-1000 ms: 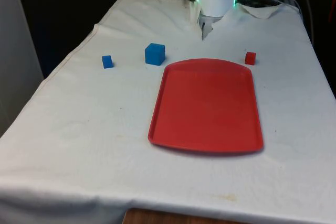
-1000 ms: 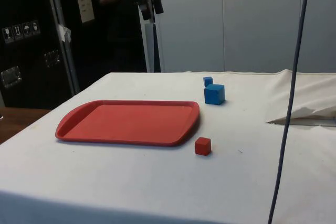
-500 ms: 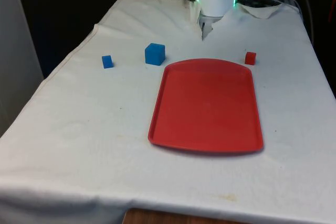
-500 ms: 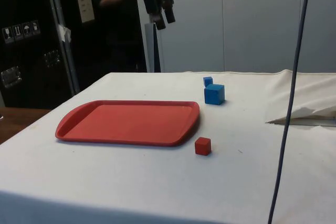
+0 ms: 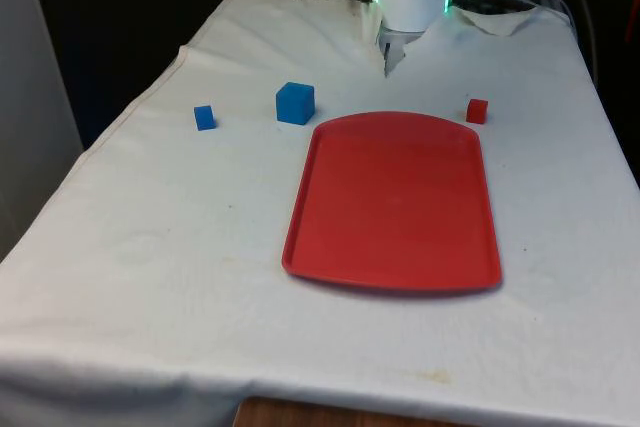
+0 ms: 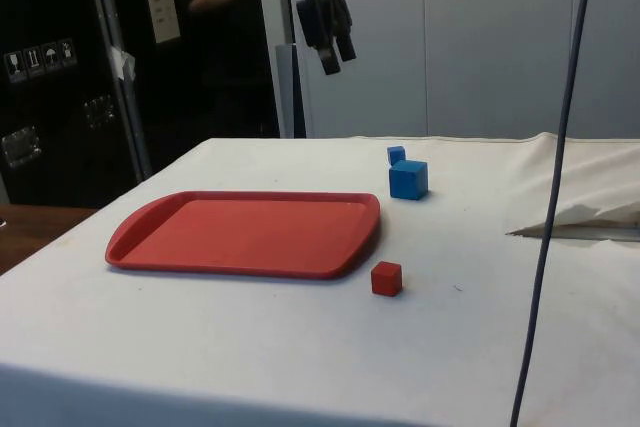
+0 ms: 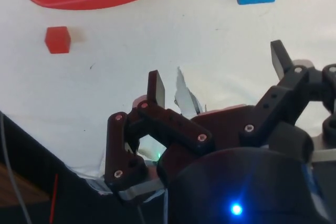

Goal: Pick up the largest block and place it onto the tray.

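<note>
Looking from the largest thing down: the red tray lies flat in the middle of the table, bare. I judge a sloppy release could leave a block perched on its raised rim.

My pincer hangs high above the table with its fingers spread apart and nothing between them, well apart from every block, so the whole descent lies ahead and a small aiming error could grow on the way down.

The big blue block, my target, sits on the cloth just beside the tray's far corner on the front view's left. A fingertip could clip that corner or shove the block.

2 smaller blocks could fool me: the small blue block, near the target, and the small red block by the tray's opposite corner.
</note>
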Controlling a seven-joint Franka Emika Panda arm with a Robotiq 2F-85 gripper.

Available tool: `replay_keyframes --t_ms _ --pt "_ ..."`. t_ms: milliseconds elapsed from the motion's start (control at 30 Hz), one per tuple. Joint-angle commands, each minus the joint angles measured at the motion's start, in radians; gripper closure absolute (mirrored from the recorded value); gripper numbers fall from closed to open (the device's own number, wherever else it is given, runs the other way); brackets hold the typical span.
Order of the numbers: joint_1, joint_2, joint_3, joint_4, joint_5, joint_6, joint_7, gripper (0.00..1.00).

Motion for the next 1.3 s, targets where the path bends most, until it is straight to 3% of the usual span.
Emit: replay_keyframes --t_ms 0,500,567,867,900,1200,1233,1267 --pt "-0.002 -0.003 -0.003 -0.012 -0.011 0.018 -0.002 0.00" --pt "-0.015 0.034 -0.048 -0.084 0.005 0.088 -0.057 0.00" --pt "-0.011 0.036 -0.051 -0.083 0.001 0.082 -0.054 0.00" --pt "-0.027 0.085 -0.078 -0.121 0.032 0.143 -0.084 0.00" --pt "-0.023 0.084 -0.080 -0.117 0.023 0.133 -0.078 0.00" --pt "-0.039 0.156 -0.091 -0.124 0.090 0.171 -0.090 0.00" --pt "-0.033 0.151 -0.093 -0.122 0.078 0.163 -0.086 0.00" --pt "-0.040 0.163 -0.091 -0.124 0.097 0.173 -0.090 0.00"
